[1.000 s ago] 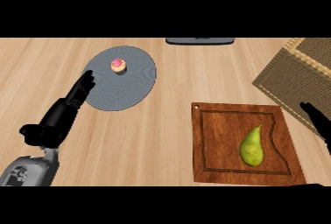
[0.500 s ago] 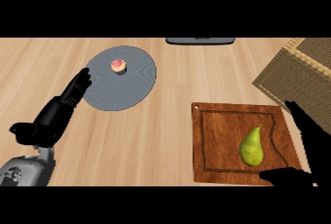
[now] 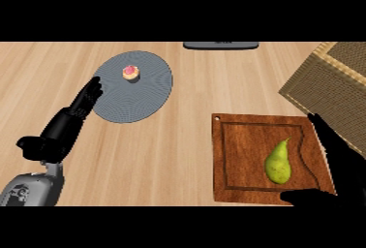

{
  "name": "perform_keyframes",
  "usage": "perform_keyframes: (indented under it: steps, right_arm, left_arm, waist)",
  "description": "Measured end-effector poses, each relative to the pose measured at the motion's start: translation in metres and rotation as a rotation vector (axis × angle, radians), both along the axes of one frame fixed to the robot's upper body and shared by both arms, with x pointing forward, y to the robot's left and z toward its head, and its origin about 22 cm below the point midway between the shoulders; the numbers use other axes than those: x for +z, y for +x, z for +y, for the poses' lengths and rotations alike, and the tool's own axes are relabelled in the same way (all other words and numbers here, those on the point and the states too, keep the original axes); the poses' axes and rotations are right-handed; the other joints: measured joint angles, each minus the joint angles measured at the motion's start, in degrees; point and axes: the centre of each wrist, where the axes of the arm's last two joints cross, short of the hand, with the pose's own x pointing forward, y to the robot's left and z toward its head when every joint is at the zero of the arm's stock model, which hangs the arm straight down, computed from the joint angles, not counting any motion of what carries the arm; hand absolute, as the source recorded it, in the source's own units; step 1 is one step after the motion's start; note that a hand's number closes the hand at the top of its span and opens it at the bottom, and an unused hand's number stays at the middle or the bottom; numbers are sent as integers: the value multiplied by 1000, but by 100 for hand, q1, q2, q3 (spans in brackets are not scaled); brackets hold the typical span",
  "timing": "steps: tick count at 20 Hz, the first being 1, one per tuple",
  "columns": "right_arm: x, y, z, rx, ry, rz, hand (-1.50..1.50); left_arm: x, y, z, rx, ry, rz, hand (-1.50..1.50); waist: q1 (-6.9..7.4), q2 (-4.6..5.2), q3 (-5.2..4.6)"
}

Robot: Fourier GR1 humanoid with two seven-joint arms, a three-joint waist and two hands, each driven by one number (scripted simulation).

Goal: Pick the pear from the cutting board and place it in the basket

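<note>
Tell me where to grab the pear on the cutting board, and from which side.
Take the pear by its wide belly, nearest the robot, coming from the right, where the open right hand flanks it. It lies flat on the cutting board, its thin neck pointing away, probably a poorer hold.

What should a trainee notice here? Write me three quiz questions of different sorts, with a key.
1. True or false: the pear lies on the cutting board.
2. Which robot hand is beside the pear? A) left B) right
3. Fill in: the woven ___ stands right of the board, at the view's edge.
Key: 1 true; 2 B, the right robot hand; 3 basket.
</note>
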Motion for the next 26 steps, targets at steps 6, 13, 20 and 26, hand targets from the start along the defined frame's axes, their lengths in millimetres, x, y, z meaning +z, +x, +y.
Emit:
perform_keyframes:
  steps: [6,13,20,26]
  right_arm:
    - [-3,5,10,-10,-40,36,-150]
    - [-17,9,13,-15,-75,72,-150]
    - [-38,23,24,-24,-85,94,-150]
    - [-48,29,15,-43,-100,144,-150]
  left_arm:
    - [1,1,1,3,2,-2,0]
    - [5,-3,4,-2,-3,2,0]
    - [2,-4,2,-1,-6,7,0]
    - [6,0,-5,-4,-9,8,0]
  waist:
    - [6,0,-1]
    - [14,-1,-2]
    - [14,1,0]
    - [8,2,0]
